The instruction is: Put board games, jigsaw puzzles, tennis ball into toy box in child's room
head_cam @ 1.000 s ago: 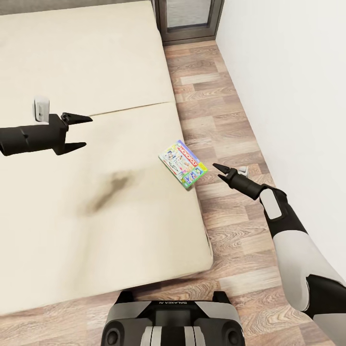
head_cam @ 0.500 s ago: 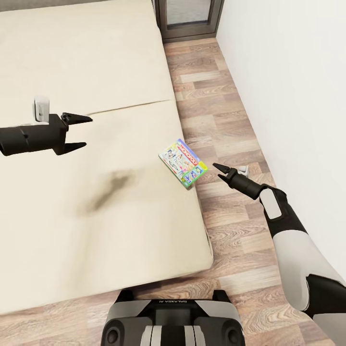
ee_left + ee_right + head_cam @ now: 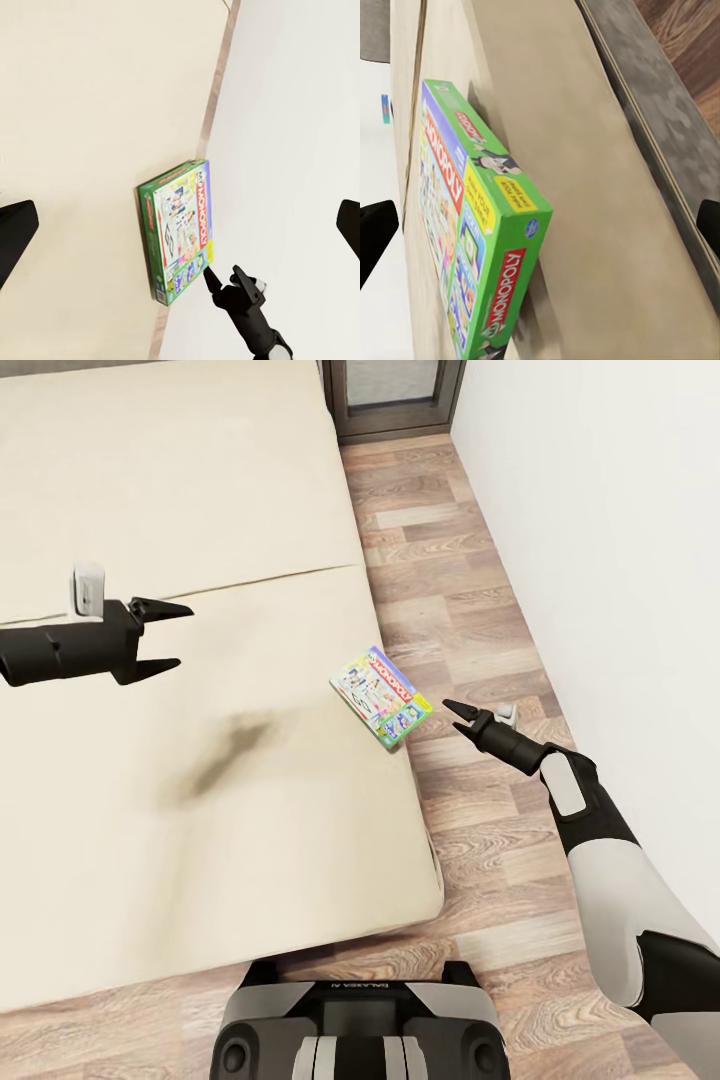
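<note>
Monopoly box lies flat at bed edge, long axis diagonal; both tools released.

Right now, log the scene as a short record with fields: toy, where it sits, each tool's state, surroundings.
toy: Monopoly board game, green box, lying flat
location: at the right edge of the bed, one corner past the edge
left tool: open, holding nothing, above the mattress, apart from the game
right tool: open, holding nothing, beside the bed over the wood floor, pointed at the game, close but not touching
wall: white, beyond the floor strip
</note>
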